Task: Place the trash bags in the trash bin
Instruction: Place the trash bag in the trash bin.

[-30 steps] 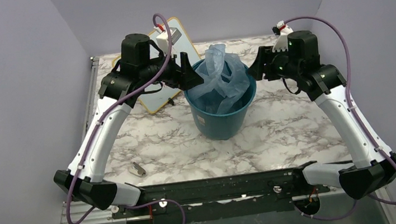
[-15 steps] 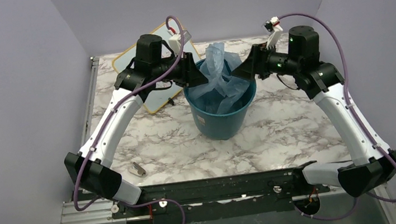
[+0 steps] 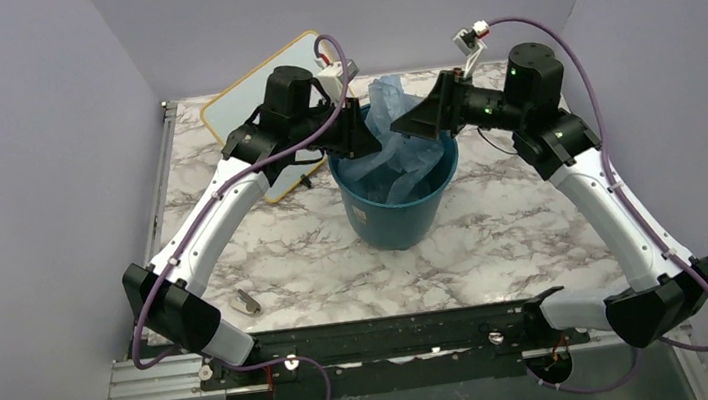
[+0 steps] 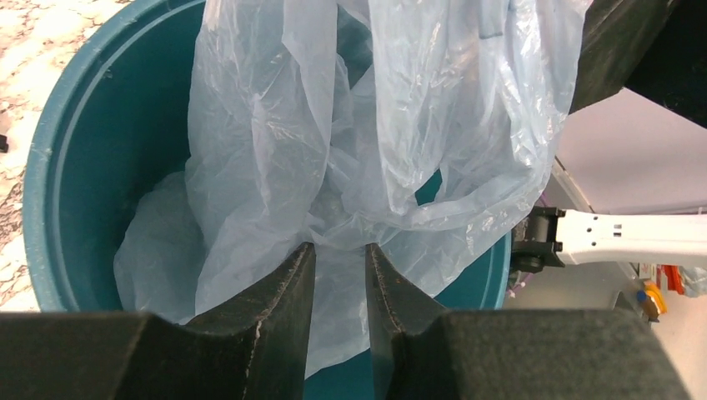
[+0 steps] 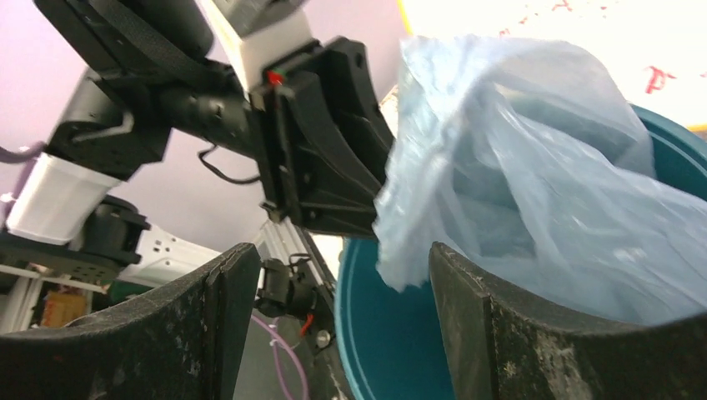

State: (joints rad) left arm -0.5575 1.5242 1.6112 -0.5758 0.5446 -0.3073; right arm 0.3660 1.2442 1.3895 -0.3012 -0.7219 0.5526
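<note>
The teal trash bin (image 3: 399, 210) stands at the middle of the marble table. The pale-blue trash bag (image 3: 403, 149) lies mostly inside it, with a bunched top sticking up above the rim. My left gripper (image 3: 362, 131) reaches in over the bin's left rim. In the left wrist view its jaws (image 4: 338, 248) stand narrow, with a gathered fold of the bag (image 4: 400, 108) not yet pinched between the tips. My right gripper (image 3: 405, 124) hovers at the bag's top from the right. Its fingers (image 5: 342, 254) are spread wide, a lobe of the bag (image 5: 517, 167) hanging by the right finger, above the bin wall (image 5: 375, 333).
A white board with a yellow border (image 3: 238, 102) lies at the back left, partly under the left arm. A small grey object (image 3: 247, 301) rests near the table's front left. Grey walls close in the sides and back.
Both grippers moved inward to the bag's top over the bin. The left jaws narrowed around the film. The right jaws spread wider.
</note>
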